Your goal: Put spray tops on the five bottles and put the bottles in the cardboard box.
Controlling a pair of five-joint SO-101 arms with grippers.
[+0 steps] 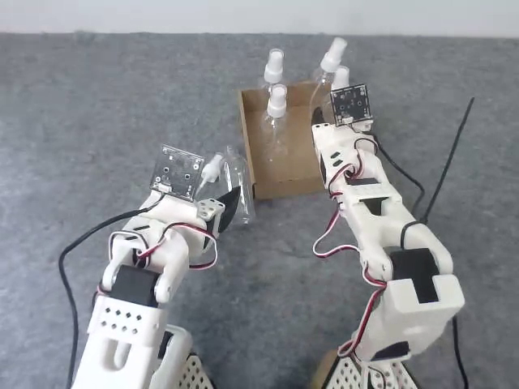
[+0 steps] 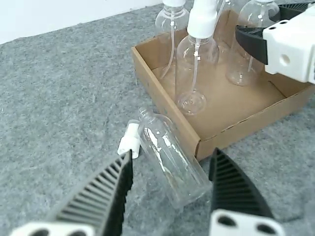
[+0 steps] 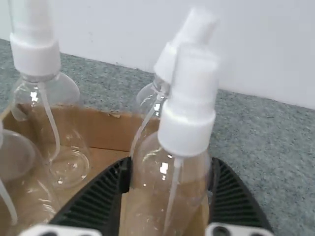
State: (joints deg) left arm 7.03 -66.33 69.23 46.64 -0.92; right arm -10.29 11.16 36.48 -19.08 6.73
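Currently | left hand (image 2: 172, 153): spread wide over uncapped bottle (image 1: 238, 182) lying on desk (image 1: 122, 97) just beside cardboard box (image 1: 246, 138), loose spray top (image 2: 129, 142) near its neck | right hand (image 3: 171, 168): opening at capped bottle (image 3: 178, 147) in box.

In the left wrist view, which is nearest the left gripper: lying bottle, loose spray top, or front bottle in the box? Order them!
1. Lying bottle, below the open left gripper.
2. Loose spray top, beside its neck.
3. Front bottle, standing in the cardboard box.
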